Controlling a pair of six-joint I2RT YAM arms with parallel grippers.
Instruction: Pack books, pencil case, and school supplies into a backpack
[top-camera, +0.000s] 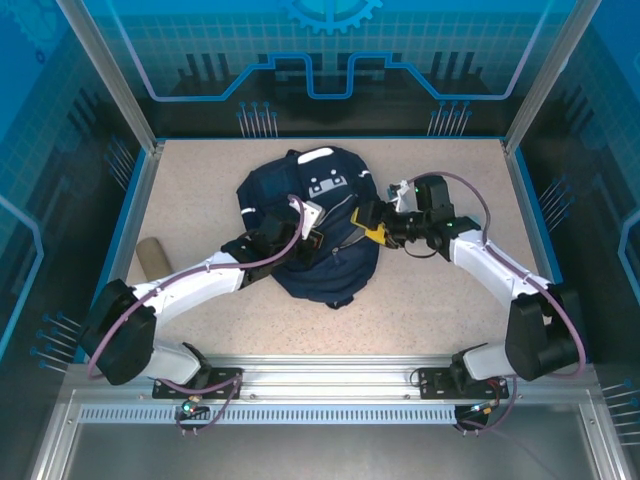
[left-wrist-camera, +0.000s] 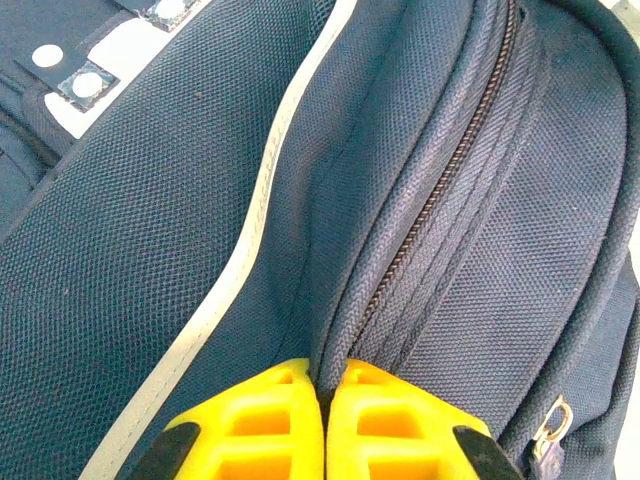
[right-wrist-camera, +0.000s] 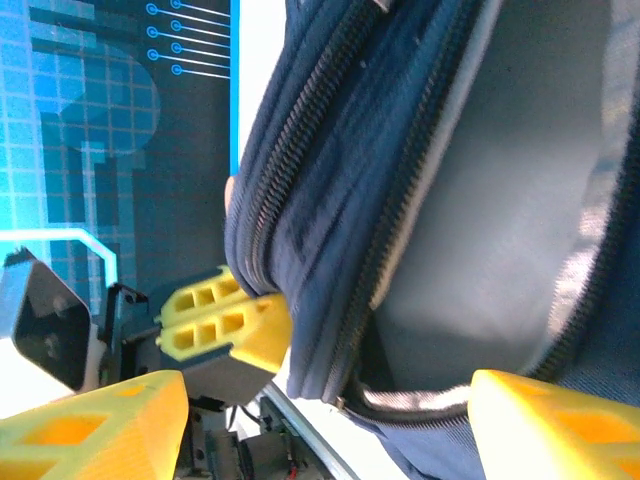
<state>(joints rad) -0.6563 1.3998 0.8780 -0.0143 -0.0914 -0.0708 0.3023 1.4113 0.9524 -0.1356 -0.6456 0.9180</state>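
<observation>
The navy backpack lies in the middle of the table with its white-and-grey patch toward the back. My left gripper is shut on a fold of its fabric beside the zipper; from above, this left gripper sits on the bag's middle. My right gripper is at the bag's right side. In the right wrist view it stands open, its fingers either side of the unzipped edge of the backpack, where grey lining shows. The tan pencil case lies far left. The books are out of view.
Blue walls and metal posts enclose the sandy table. A metal rail with both arm bases runs along the near edge. Bare table lies in front of the bag and to its right.
</observation>
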